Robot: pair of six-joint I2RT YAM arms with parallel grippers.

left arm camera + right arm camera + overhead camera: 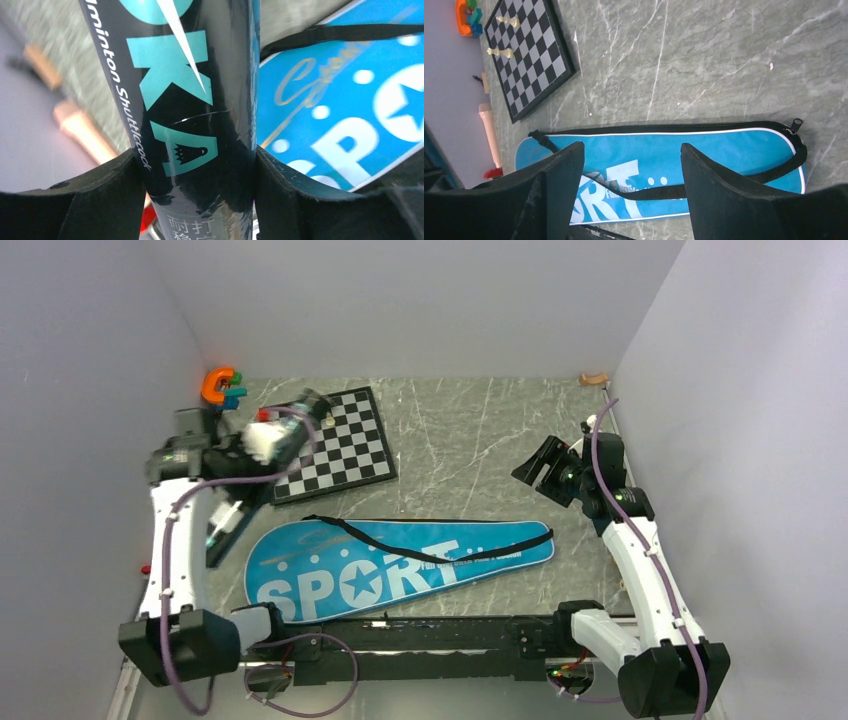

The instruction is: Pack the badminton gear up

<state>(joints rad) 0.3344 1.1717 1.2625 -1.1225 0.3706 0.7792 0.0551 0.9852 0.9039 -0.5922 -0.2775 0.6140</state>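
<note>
**Left arm grips the shuttlecock tube; right hangs open near the bag**

Nearest me, just past the arm bases, the blue SPORT bag [400, 562] lies flat across the table [470, 430]. Its wide end points left, its black strap [420, 537] is draped over it, and the zip pull sits at the narrow right end.

On my left wrist feed, the left gripper [200, 200] is clamped on the black shuttlecock tube [190, 75], with both fingers [100, 200] pressed against its sides. From above I see the tube tilted and lifted over the table's left side, between the bag's wide end and the chessboard [345, 445].

The right gripper [631, 155] hovers over the table near the bag's narrow end, jaws spread with nothing between them.

Two pale pieces [506, 21] are on the board. The orange clamp [216, 386] sits in the far left corner.
</note>
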